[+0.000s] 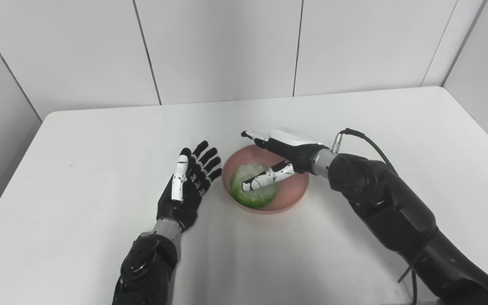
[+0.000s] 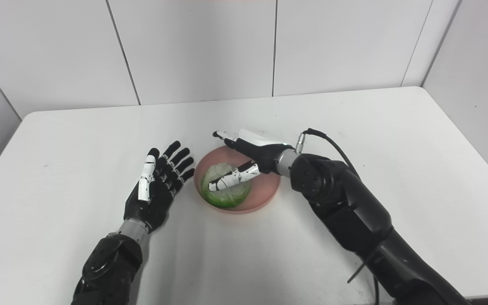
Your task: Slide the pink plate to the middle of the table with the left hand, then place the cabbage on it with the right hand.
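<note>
A pink plate (image 1: 291, 194) sits near the middle of the white table (image 1: 100, 140). On its left half lies a green-and-white cabbage (image 1: 256, 191). My right hand (image 1: 275, 157) hovers over the plate from the right with its fingers spread; the thumb reaches across the top of the cabbage while the other fingers point past the plate's far rim. It holds nothing. My left hand (image 1: 189, 182) rests just left of the plate, palm facing up, fingers stretched and apart, close to the rim without gripping it.
White wall panels (image 1: 227, 46) stand behind the table's far edge. A black cable (image 1: 371, 144) loops off my right wrist. Bare tabletop spreads to the far left and far right.
</note>
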